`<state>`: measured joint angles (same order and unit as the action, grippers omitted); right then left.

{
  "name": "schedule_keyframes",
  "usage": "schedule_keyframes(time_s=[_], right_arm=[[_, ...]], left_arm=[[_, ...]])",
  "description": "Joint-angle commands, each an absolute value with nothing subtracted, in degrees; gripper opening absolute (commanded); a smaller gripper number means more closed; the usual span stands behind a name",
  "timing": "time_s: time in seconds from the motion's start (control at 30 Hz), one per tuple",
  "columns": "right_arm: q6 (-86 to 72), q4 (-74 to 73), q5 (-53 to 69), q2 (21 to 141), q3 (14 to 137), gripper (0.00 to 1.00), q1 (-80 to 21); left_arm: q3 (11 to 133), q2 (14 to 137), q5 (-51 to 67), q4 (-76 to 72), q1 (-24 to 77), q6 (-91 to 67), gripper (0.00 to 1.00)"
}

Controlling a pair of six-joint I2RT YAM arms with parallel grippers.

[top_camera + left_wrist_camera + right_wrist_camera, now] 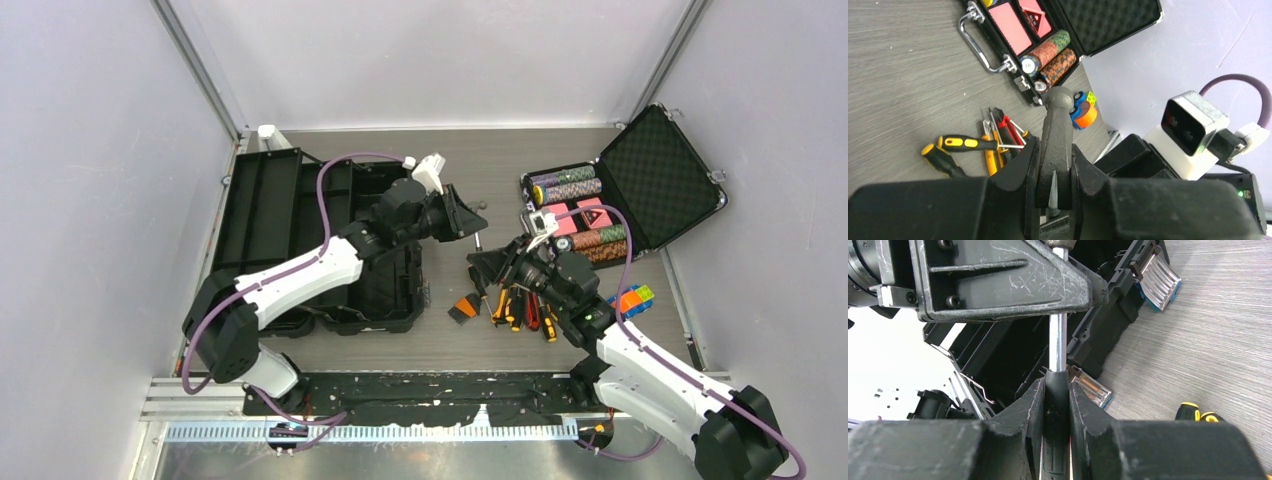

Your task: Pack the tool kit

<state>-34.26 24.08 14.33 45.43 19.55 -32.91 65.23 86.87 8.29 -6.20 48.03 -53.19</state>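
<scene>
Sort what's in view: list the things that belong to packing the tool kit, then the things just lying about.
For the job: toolbox, hammer, screwdrivers, pliers.

Lying about: chip case, coloured toy.

We lose the hammer (pixel 1058 347) head behind the left gripper (pixel 462 215), top of right wrist view; its handle runs off the bottom edge.
</scene>
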Motion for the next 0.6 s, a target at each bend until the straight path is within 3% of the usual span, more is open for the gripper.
schedule_keyframes(time_s=[0.0,0.03,0.13,0.23,0.4,0.57], right_arm=[[-33.23,28.55,15.8,45.28,20.01,0.18,-33.31],[-33.14,28.47,16.17,44.92,19.92,0.23,-33.31],[-32.12,26.39,15.95,43.24,20.11,0.52,-33.32],[-30.64,22.43,14.73,41.68,20.41,0.68,-33.29],[-27.97,17.2,11.94,39.33,20.96,0.75,-33.29],[-27.03,13.6,10.52,39.07,21.48,0.76,-33.3]], left_arm=[[67.96,80.82,6.29,-1.51,48.07,-46.11,0.0],[68.28,79.43,5.37,1.28,47.63,-44.03,0.0],[69.71,74.43,3.25,10.59,44.87,-38.19,0.0],[73.06,69.3,0.7,23.37,40.42,-31.04,0.0],[79.45,62.59,-6.41,44.0,27.48,-20.28,0.0],[88.19,63.92,-10.85,57.17,14.35,-10.29,0.0]])
